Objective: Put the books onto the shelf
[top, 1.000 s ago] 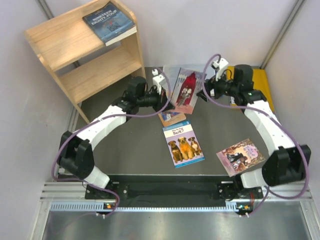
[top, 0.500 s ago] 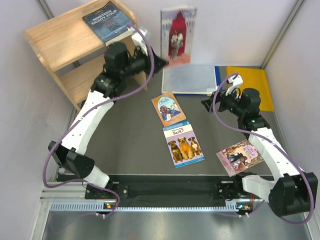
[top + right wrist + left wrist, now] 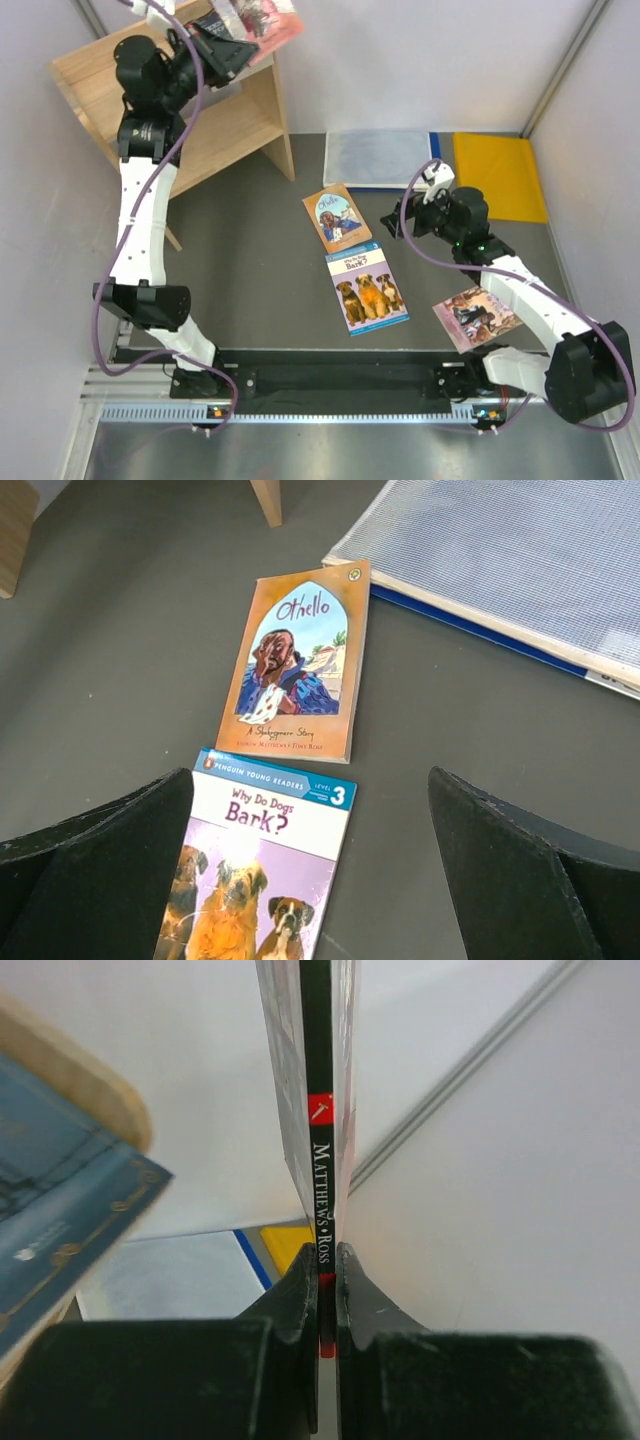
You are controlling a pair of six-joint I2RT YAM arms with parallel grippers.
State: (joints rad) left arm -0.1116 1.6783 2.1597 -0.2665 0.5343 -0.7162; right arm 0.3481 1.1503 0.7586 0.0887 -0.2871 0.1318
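Swung up from 12 o'clock over the counter [image 3: 260,270], the left pincer [image 3: 238,45] now hangs at 11 o'clock above the shelf [image 3: 225,125], and the maroon-red book [image 3: 268,15] has gone with it. Its jaws are clamped on the lower spine of that book, which runs straight out past the fingertips. The left wrist view sees it edge-on and shows the spine lettering "Matthews · Ross", which the top view cannot. At 9 o'clock in that wrist view the dark blue book [image 3: 50,1220] lies on the shelf's top board. The right pincer [image 3: 308,780] has drawn toward the centre, jaws wide apart, holding nothing. Below it lie the Othello book [image 3: 295,665] at 12 o'clock and the Why Do Dogs Bark? book [image 3: 255,880] at 6 o'clock, touching. Only the top view shows the pink-purple book [image 3: 480,312], at 4 o'clock.
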